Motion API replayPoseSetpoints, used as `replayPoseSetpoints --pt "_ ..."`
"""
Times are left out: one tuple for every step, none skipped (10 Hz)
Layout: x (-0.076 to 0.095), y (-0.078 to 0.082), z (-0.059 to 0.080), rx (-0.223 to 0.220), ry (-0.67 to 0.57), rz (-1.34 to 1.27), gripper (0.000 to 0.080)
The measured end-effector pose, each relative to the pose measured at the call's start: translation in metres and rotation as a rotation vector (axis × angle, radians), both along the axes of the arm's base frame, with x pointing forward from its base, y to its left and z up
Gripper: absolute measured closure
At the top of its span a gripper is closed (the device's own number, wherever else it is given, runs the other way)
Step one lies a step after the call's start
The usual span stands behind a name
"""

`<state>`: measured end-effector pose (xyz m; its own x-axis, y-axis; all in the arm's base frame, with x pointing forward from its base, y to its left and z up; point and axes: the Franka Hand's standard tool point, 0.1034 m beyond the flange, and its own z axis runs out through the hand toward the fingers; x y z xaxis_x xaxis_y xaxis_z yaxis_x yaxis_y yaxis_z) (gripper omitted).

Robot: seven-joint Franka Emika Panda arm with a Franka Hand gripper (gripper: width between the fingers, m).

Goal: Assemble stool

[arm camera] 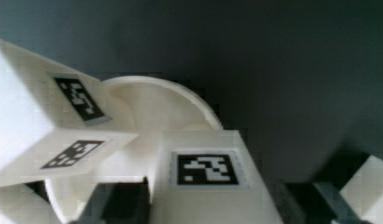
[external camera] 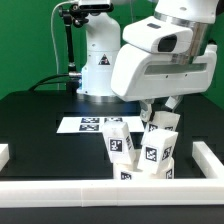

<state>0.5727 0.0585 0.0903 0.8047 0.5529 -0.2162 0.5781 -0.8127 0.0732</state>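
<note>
Stool [external camera: 147, 152] parts stood clustered on the black counter [external camera: 40, 115], between the marker board [external camera: 88, 124] and the white border rail [external camera: 100, 190]. Jaws were closed on one leg [arm camera: 206, 170] — its tagged face showed between the dark fingers [arm camera: 113, 203] in the wrist view. Round seat [arm camera: 161, 100] lay under that leg. A second leg [arm camera: 55, 110] stood close by — contact between them could not be confirmed.

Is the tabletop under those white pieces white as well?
No, the table is black, so the white stool pieces stand out plainly against it.
</note>
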Motion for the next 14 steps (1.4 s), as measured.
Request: replayPoseSetpoints --pt "-0.001 -0.001 0.000 0.003 0.003 -0.006 0.0459" --pt "-0.003 -0.007 -0.001 0.016 0.018 -0.029 0.0459" --pt "-0.003 -0.013 -0.002 0.029 0.020 -0.044 0.0459" --pt "-0.003 -0.018 -0.002 0.039 0.020 -0.058 0.0459" --pt "-0.002 -0.021 -0.002 0.042 0.018 -0.063 0.0459" --pt "-0.001 -0.020 -0.002 0.040 0.009 -0.081 0.0459" --pt "0.000 -0.019 -0.002 0.036 -0.003 -0.096 0.0459" --pt "0.000 -0.020 -0.002 0.036 -0.004 -0.098 0.0459" --pt "0.000 -0.020 -0.002 0.032 -0.009 -0.132 0.0459" --pt "0.000 -0.019 -0.002 0.020 -0.024 -0.223 0.0459" --pt "0.000 -0.020 -0.002 0.014 -0.040 -0.310 0.0459" --pt "-0.001 -0.024 -0.003 0.029 -0.072 -0.434 0.0459" --pt "-0.003 -0.026 -0.004 0.032 -0.089 -0.543 0.0459" --pt "-0.002 -0.024 -0.004 0.030 -0.112 -0.632 0.0459"
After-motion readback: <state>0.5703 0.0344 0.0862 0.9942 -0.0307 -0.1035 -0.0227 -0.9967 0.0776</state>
